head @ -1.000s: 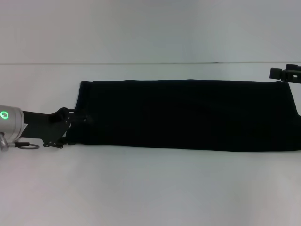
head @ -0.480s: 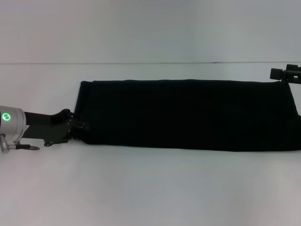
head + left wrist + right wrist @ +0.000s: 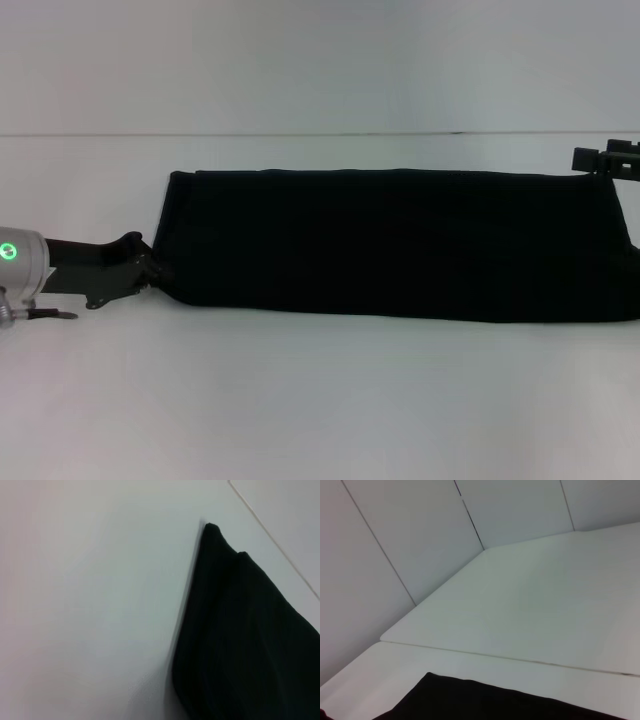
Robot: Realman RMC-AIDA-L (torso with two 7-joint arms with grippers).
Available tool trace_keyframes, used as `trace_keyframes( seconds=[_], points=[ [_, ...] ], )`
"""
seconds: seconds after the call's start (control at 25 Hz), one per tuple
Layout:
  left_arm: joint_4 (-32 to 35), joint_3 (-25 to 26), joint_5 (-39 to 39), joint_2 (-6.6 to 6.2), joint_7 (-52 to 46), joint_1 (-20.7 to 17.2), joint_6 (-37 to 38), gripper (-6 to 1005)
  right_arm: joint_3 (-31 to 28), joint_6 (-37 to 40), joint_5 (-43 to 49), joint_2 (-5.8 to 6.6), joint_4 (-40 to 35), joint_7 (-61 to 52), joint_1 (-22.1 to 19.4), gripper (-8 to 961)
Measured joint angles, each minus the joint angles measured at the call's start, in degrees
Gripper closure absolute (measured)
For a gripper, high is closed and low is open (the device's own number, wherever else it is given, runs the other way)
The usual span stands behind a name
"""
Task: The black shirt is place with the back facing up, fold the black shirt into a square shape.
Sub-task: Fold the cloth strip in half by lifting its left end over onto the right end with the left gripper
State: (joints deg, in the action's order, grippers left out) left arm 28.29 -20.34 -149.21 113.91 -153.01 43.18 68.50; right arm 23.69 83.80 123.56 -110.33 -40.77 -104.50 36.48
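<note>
The black shirt [image 3: 400,245] lies on the white table as a long flat band running left to right, its right end cut off by the edge of the head view. My left gripper [image 3: 155,272] is low over the table at the band's near-left corner, right at the cloth's edge. The left wrist view shows that end of the black shirt [image 3: 240,640] lying flat on the table. My right gripper [image 3: 600,158] hangs at the band's far right corner. An edge of the black shirt [image 3: 470,700] also shows in the right wrist view.
The white table [image 3: 320,400] stretches wide in front of the shirt and to its left. A pale wall [image 3: 320,60] rises behind the table's back edge.
My left gripper has barely moved and is closing at the shirt's left end. The shirt and the right gripper have stayed put.
</note>
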Motion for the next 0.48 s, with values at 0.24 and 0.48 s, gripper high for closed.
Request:
trace_keyframes(
  seconds=[0.24, 0.48],
  points=[
    [0.96, 4.63, 2.85, 0.08, 10.42, -2.61, 1.23, 949, -0.13, -0.63, -2.69, -1.15, 0.97, 0.00, 0.00, 59],
    [9.65, 10.81, 4.51, -0.80, 16.91, -9.63, 6.50, 948, -0.07, -1.51, -5.40, -2.92, 1.25, -0.94, 1.42, 56]
  ],
)
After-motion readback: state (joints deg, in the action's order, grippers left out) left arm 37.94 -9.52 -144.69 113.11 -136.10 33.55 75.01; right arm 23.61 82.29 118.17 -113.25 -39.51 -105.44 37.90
